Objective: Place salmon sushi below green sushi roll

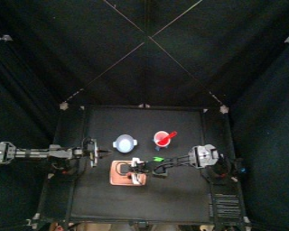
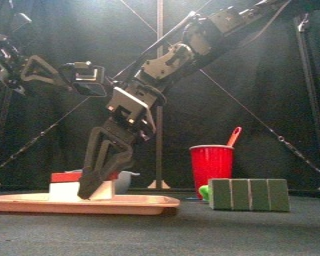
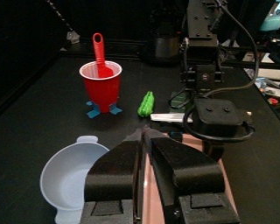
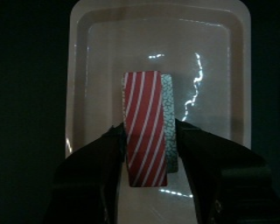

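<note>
1. Straddling salmon sushi [image 4: 146, 122] with right gripper [image 2: 99, 190], angled down onto board [image 2: 136, 203]; jaws set wide, one each side of the piece. Cannot tell whether either jaw touches it.
2. Sushi sitting on board near its middle in front view, red striped top up, white underneath.
3. Green roll [image 3: 145, 103] lying on table [image 3: 38, 114] just off board's edge on the right arm's side, near cup [image 3: 101, 80].
4. Cup upright, red spoon [image 3: 98, 48] standing in it; pale bowl [image 3: 73, 171] beside it, toward left arm, apart from board.
5. Left gripper [image 3: 146, 140] hanging at table's left side, pointed toward board, jaws pressed together, holding nothing.
</note>
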